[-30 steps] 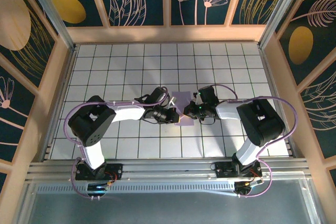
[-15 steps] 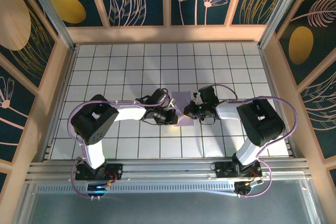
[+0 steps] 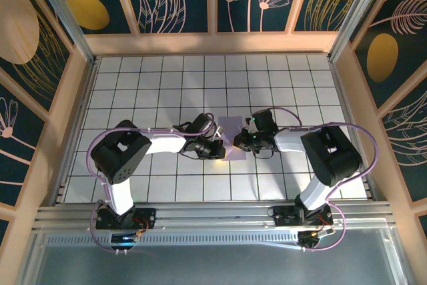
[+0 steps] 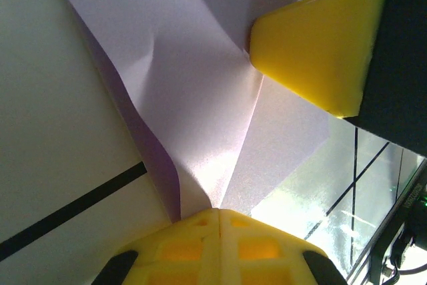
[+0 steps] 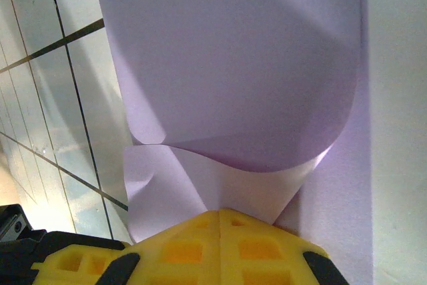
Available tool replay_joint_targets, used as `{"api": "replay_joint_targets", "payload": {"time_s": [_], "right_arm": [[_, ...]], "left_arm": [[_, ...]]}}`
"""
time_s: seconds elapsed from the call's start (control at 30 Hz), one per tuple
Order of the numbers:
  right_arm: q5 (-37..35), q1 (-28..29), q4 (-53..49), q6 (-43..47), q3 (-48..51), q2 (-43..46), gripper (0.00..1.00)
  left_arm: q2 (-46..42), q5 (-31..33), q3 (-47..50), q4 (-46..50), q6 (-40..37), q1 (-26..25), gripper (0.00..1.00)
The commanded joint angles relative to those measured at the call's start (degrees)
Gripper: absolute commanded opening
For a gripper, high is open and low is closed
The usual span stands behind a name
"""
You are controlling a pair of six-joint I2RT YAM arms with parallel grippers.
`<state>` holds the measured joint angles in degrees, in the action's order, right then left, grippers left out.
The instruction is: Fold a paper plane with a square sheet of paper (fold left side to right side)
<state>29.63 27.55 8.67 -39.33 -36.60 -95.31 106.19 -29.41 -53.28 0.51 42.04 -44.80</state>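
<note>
From above, the purple paper (image 3: 231, 128) lies on the white table (image 3: 160, 78) between the left gripper (image 3: 219, 149) and the right gripper (image 3: 239, 141), touching both. In the left wrist view, the left gripper (image 4: 219, 217) has its jaws squeezed tight on the paper (image 4: 200, 118), which spreads out creased just ahead of them. In the right wrist view, the right gripper (image 5: 220, 217) has its jaws pinched tight on the paper (image 5: 233, 65) too. The sheet curls up and over just ahead of them.

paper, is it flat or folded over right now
Partly folded, not flat: in the right wrist view one layer of the paper curls over another, and the left wrist view shows creases.
</note>
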Motion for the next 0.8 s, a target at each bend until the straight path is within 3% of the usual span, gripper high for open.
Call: {"api": "replay_joint_targets", "payload": {"time_s": [0.0,0.33,0.77], "right_arm": [[-3.3,0.4,-5.5,1.4,2.0,-1.2,0.0],[-3.1,0.4,-4.6,1.5,1.8,-0.2,0.0],[-2.9,1.2,-3.5,2.8,2.7,10.3,0.0]], "left_arm": [[0.8,0.8,-0.8,2.1,-1.2,-0.2,0.03],[1.0,1.8,-0.3,3.0,-1.5,-0.2,0.01],[2.1,4.0,-0.5,4.5,-2.0,-1.0,0.0]]}}
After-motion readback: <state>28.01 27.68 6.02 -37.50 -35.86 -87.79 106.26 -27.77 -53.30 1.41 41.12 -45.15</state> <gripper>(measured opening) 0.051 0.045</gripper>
